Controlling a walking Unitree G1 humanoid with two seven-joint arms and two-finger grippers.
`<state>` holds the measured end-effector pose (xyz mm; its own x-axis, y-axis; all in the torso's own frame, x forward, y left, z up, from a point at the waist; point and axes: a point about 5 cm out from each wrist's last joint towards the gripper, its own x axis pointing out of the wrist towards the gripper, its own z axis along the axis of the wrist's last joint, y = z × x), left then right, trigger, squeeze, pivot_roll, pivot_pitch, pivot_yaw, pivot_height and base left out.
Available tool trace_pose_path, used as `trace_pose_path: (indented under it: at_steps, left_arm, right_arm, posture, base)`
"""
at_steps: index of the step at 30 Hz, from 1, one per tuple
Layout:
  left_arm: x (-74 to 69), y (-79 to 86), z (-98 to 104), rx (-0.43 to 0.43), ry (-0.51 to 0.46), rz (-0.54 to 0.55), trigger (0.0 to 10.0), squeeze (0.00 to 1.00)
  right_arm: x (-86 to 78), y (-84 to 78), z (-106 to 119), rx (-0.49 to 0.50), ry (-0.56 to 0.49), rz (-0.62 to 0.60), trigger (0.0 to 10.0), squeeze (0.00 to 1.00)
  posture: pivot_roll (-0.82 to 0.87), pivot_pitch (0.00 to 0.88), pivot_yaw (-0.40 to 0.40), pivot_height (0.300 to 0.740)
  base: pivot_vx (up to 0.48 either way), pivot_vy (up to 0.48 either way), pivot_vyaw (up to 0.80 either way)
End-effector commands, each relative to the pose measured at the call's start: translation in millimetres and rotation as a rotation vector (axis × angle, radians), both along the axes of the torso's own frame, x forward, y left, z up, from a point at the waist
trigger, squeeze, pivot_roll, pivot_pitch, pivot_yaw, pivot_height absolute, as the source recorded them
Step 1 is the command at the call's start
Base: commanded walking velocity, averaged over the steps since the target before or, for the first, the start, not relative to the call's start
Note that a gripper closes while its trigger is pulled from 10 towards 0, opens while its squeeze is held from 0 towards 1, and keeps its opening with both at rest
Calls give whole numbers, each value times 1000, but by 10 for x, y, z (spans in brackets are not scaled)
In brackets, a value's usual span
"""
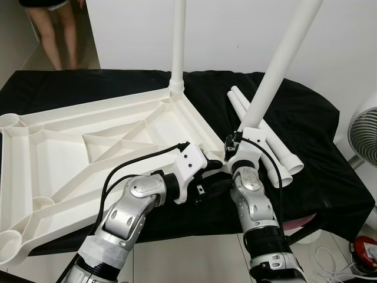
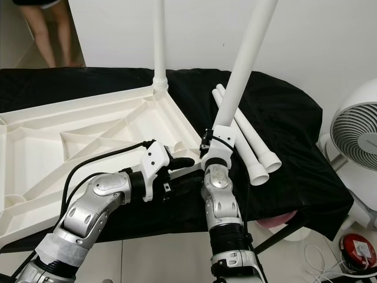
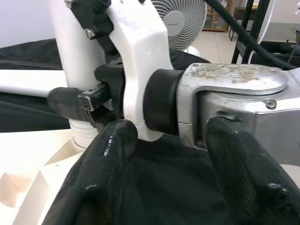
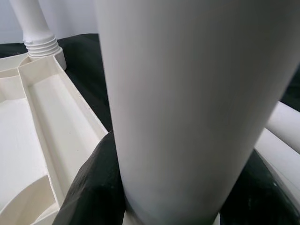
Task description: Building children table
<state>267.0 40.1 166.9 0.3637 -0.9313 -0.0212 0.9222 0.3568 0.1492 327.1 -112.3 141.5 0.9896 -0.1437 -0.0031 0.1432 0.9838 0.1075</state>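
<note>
No legible text, labels, brands or numbers on anything in view.

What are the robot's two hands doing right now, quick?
Left gripper: open, holding nothing, fingers beside the right wrist.
Right gripper: shut on a white table leg, held tilted at the corner of the upturned tabletop.

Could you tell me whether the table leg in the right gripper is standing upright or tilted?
Tilted. The held leg leans rightward as it rises from the right gripper, while the fitted leg at the tabletop's far corner stands straight.
</note>
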Motion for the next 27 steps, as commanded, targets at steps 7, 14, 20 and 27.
trace_pose_path:
  at_steps: [7, 14, 20, 27]
  left_arm:
    - [77, 20, 11, 9, -11, 66, 10000, 0]
    - [101, 63, 0, 22, -22, 82, 10000, 0]
    - [119, 126, -8, 32, -24, 98, 10000, 0]
    - [71, 141, -26, 37, -21, 93, 10000, 0]
  right_arm:
    - [-34, 104, -31, 29, 15, 59, 10000, 1000]
    - [5, -25, 10, 3, -23, 180, 10000, 1000]
    - [6, -149, -15, -54, -22, 318, 10000, 0]
    - [56, -431, -55, -204, -36, 571, 10000, 0]
  posture:
    - [-58, 0, -50, 740]
    - [-56, 0, -50, 740]
    - [-55, 0, -50, 740]
    - [-53, 0, -43, 740]
  base:
    - [0, 0, 0]
    - [0, 0, 0]
    - [0, 0, 0]
    - [0, 0, 0]
